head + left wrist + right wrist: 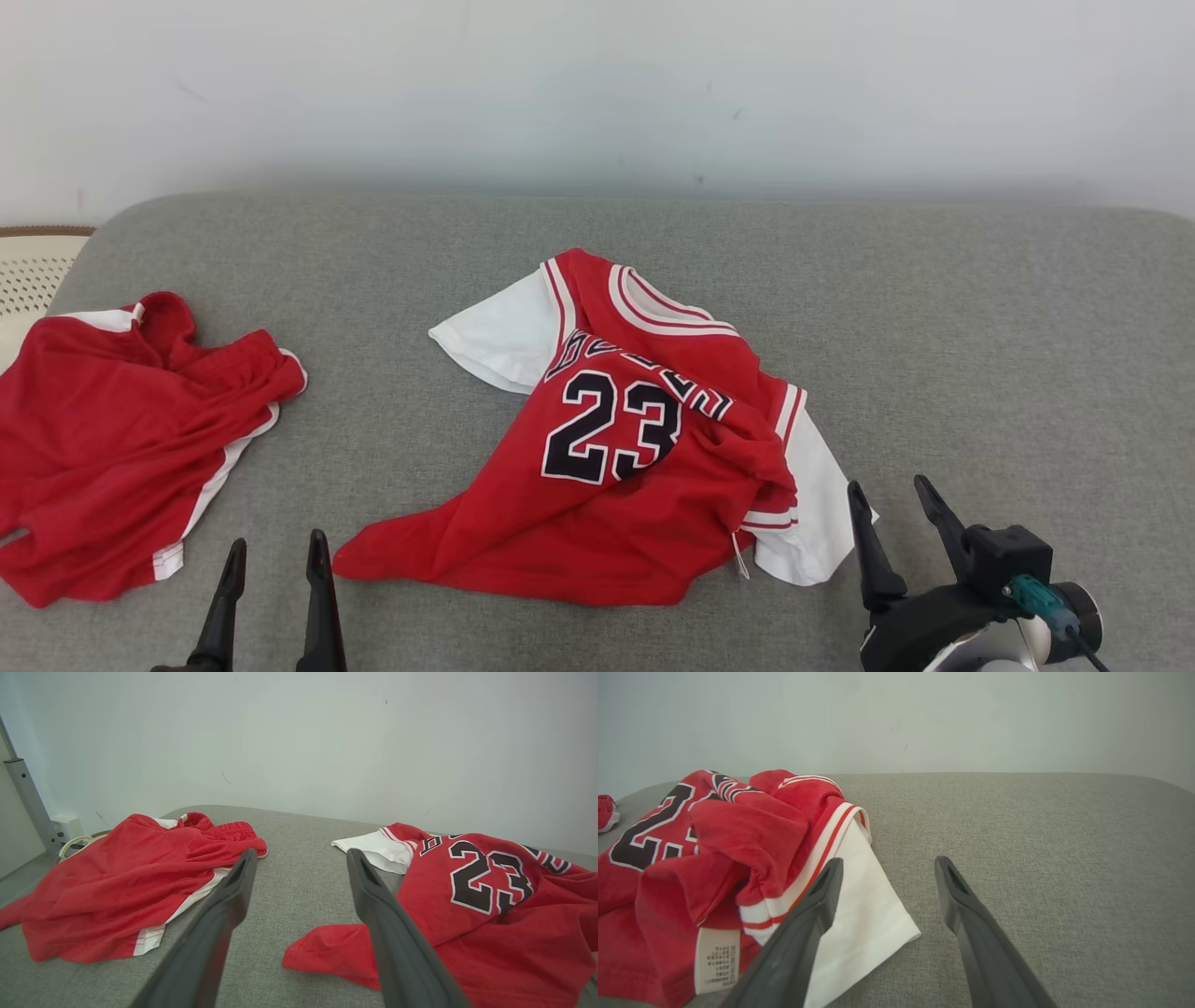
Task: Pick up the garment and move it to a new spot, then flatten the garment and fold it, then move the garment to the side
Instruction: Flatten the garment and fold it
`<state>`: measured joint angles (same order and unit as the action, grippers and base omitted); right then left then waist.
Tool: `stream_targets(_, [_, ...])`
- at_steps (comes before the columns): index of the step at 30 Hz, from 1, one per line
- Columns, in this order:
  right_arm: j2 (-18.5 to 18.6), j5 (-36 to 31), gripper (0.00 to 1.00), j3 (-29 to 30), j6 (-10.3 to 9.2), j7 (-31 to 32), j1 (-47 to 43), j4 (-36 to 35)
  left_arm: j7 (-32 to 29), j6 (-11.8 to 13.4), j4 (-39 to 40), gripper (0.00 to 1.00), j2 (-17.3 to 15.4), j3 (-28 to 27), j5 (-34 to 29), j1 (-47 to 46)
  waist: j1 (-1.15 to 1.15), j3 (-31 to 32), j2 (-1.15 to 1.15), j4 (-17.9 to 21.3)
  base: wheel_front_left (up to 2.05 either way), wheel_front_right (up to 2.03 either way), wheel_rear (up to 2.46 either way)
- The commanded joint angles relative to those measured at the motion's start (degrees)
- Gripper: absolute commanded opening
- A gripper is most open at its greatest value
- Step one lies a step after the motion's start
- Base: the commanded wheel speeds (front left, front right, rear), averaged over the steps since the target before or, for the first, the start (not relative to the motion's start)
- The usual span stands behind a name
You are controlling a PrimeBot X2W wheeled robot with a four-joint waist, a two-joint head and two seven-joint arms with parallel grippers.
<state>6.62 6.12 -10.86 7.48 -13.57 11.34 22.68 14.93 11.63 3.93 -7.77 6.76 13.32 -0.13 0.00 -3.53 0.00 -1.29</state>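
The garment [635,439] is a red jersey with white sleeves and a black 23, lying crumpled in the middle of the grey surface [980,327]. My left gripper [277,551] stands open near the front edge, just left of the jersey's lower red corner [327,952], with nothing between its fingers. My right gripper [892,499] is open too, close beside the jersey's right white sleeve [864,910]. In the right wrist view a white care label [717,963] hangs at the garment's [714,858] hem.
A second red piece with white side stripes [112,439] lies bunched at the left edge of the surface. A pale perforated basket [28,271] stands beyond that edge. A white wall [597,93] runs behind. Bare grey fabric stretches to the right of the jersey.
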Motion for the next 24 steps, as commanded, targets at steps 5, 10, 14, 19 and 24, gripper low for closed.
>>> stream_targets(5, [1.4, 0.7, 1.00, -0.4, 0.02, 1.5, 3.1, 4.6, 0.3, -1.3, -0.5, 1.00, 1.2, -0.9, -1.4, -0.1, 0.00, -0.1, 0.00, -0.9, 0.00, 0.00, 0.00])
stream_targets(10, [2.6, 1.7, 1.00, -0.5, 0.02, 3.6, 6.4, 11.8, 0.3, -2.9, -1.3, 1.00, 2.3, -1.5, -2.2, -0.7, 0.00, -0.2, 0.00, -2.1, 0.00, 0.00, 0.00])
stream_targets(14, [2.7, 2.8, 1.00, -1.3, 0.03, 4.3, 8.3, 17.2, 0.3, -3.6, -1.7, 1.00, 3.0, -2.1, -2.6, -0.8, 0.00, -0.3, 0.00, -2.8, 0.00, 0.00, 0.00])
stream_targets(19, [2.3, 4.7, 0.85, -4.0, 0.03, 4.8, 9.9, 23.2, 0.3, -4.4, -2.0, 1.00, 3.6, -2.9, -3.2, -0.8, 0.00, -0.3, 0.00, -3.3, 0.00, 0.00, 0.00])
stream_targets(24, [2.8, 6.4, 0.00, -5.9, 0.02, 1.8, 12.1, 25.5, 0.3, -4.9, -2.4, 1.00, 4.0, -3.7, -3.7, -0.8, 0.00, -0.2, 0.00, -3.0, 0.00, 0.00, 0.00])
